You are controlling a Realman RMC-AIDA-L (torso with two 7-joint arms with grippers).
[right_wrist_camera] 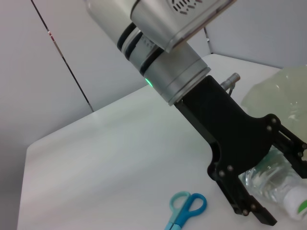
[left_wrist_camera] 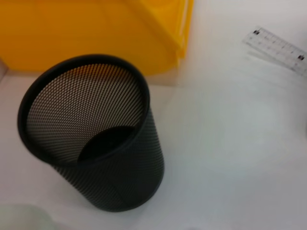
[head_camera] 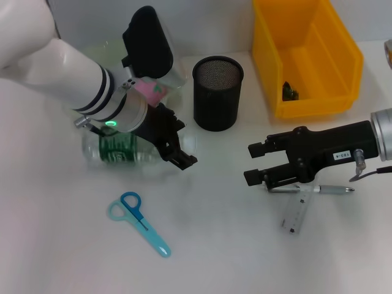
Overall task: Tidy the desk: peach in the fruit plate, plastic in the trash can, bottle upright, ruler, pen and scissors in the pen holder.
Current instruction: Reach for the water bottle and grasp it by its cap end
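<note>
Bottle point(head_camera: 119, 150) lies on its side at the desk's point(head_camera: 73, 245) left, the left gripper point(head_camera: 174, 147) down over it with jaws spread astride its cap end, not clenched. To stand it well, close squarely near the neck, then tip it up slowly. Scissors point(head_camera: 139, 222) lie just in front. Rightward stands the pen holder point(head_camera: 217, 92); the right gripper point(head_camera: 260, 162) hovers, jaws released, above pen point(head_camera: 331, 190) and ruler point(head_camera: 297, 214).

White arms, black fingers point(head_camera: 184, 160)
</note>
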